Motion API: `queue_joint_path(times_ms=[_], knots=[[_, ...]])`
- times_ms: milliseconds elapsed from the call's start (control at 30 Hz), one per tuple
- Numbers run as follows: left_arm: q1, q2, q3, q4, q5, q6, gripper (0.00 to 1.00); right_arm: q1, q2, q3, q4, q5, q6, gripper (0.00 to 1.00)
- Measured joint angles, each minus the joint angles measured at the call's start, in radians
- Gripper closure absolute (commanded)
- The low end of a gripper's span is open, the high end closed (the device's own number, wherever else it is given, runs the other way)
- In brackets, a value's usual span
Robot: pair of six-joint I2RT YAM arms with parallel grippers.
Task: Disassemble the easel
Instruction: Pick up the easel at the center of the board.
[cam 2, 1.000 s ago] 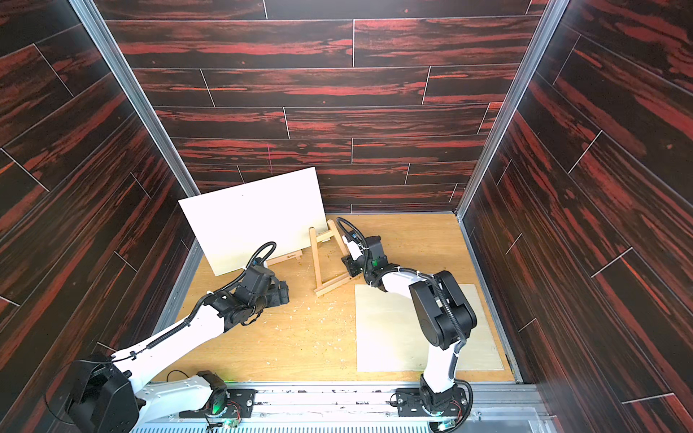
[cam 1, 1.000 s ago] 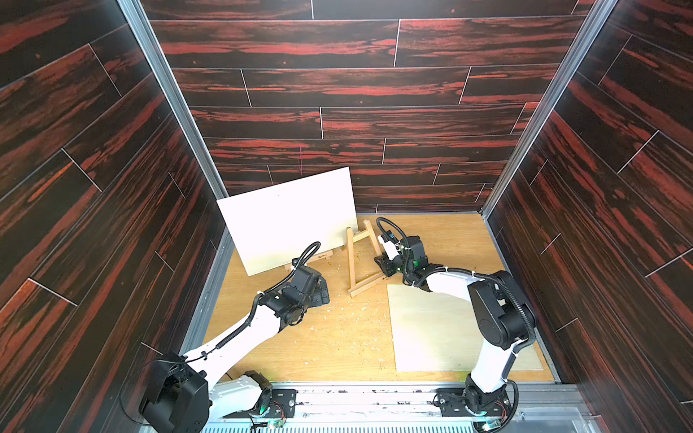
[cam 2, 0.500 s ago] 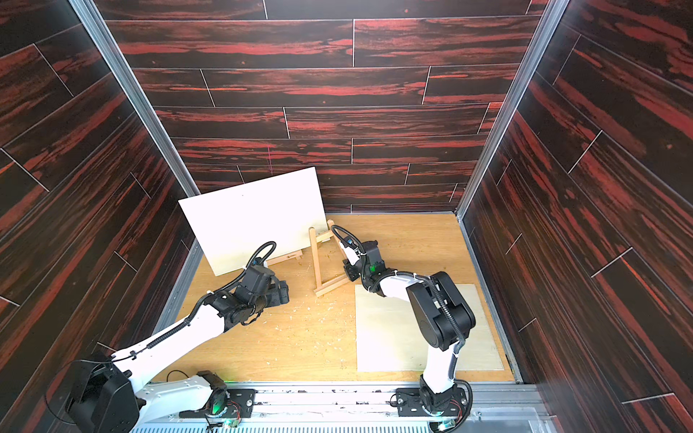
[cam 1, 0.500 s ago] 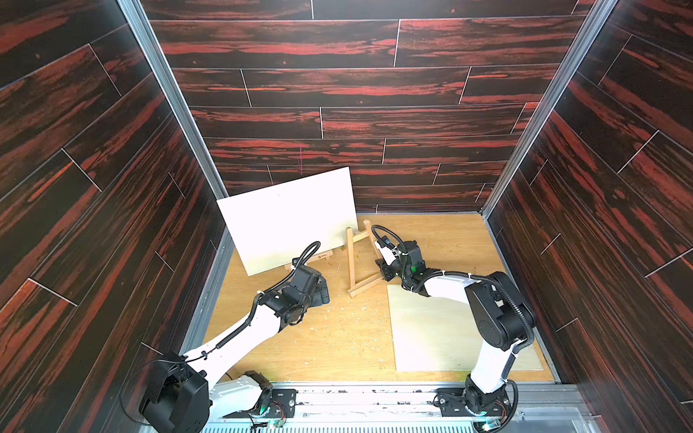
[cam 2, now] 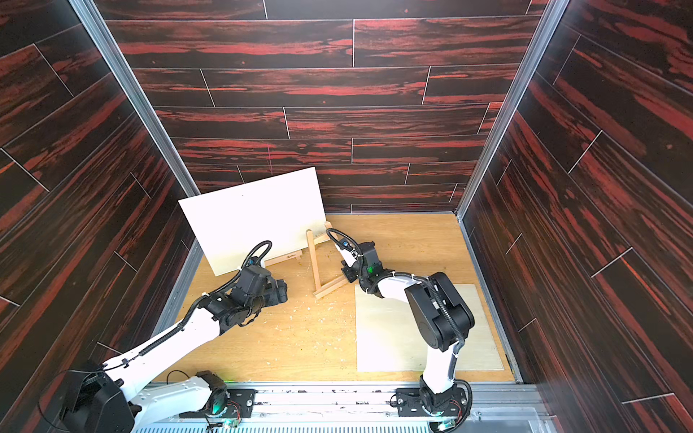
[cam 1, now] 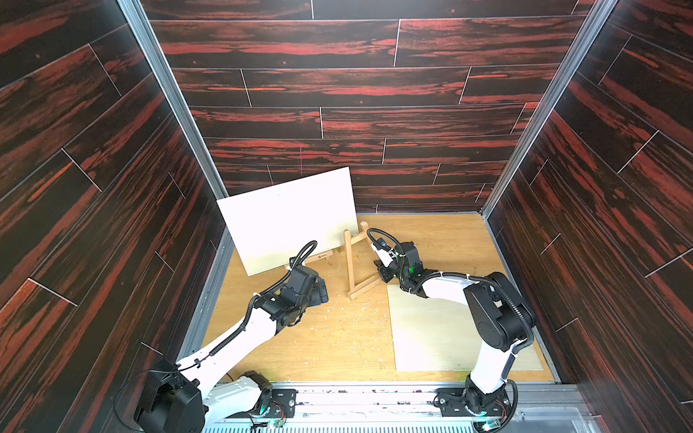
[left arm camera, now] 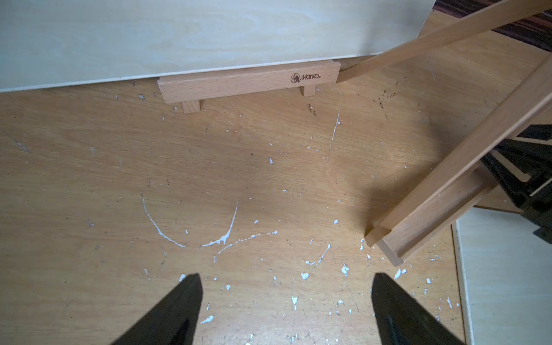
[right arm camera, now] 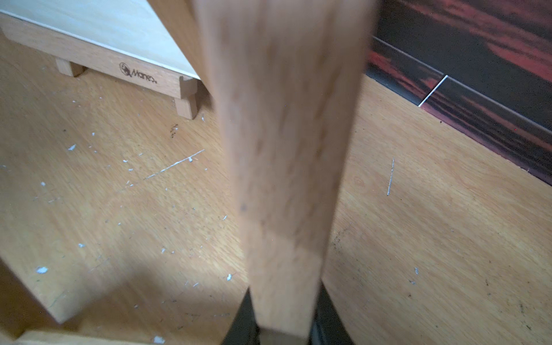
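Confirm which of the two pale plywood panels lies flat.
The plywood panel at the front right, flat on the table. The other panel stands leaning back on the easel's ledge bar at the back left.

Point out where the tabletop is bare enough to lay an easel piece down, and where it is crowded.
Bare: the back right corner, between the back wall and the right arm; and the front middle strip, between the left arm and the flat sheet. Crowded: around the easel frame, hemmed by the leaning board, left gripper and right gripper.
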Motion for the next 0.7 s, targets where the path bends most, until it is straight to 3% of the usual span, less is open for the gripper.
queue_joint_path(times_ms=[267, 700], knots=[[0.02, -0.001, -0.002, -0.001, 0.008, -0.003, 0.09, 0.024, -0.047, -0.008, -0.047, 0.017, -0.022, 0.89], [0.171, -0.003, 0.046, -0.005, 0.103, 0.025, 0.12, 0.068, -0.211, -0.018, -0.163, 0.022, -0.035, 0.91]])
